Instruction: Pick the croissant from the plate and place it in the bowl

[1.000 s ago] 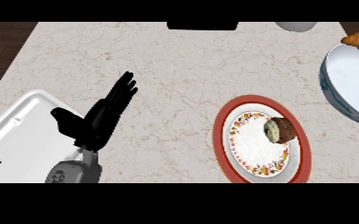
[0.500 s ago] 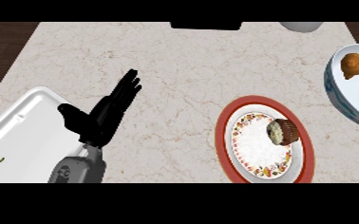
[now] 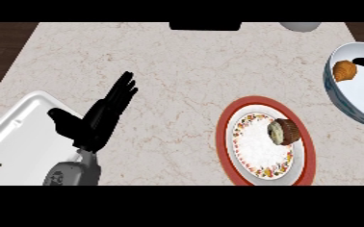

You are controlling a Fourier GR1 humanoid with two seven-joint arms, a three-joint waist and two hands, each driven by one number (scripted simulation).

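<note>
Head view, looking steeply down on a pale marbled counter (image 3: 177, 67).

Left hand (image 3: 96, 120) at the lower left, black, wide open with fingers straight and pointing up and to the right, thumb spread to the left, holding nothing; grey forearm (image 3: 71, 173) rising from the lower edge beneath it. Partly over the corner of a white tray (image 3: 28, 134) lying at the left edge.

Right hand just visible; only a black fingertip at the right edge, over the bowl.

Croissant (image 3: 344, 70) golden-brown, already inside the white bowl (image 3: 335, 89) at the right edge, near the bowl's upper left wall, well apart from the plate.

Red-rimmed plate (image 3: 265, 146) with a patterned inner border at the lower right, carrying 1 brown muffin (image 3: 284, 131) on its right half, tilted on its side.

Dark rectangular object (image 3: 204, 26) at the counter's far edge, centre; grey rounded object (image 3: 298, 26) beside it toward the right, both cut by the top of the view.
</note>
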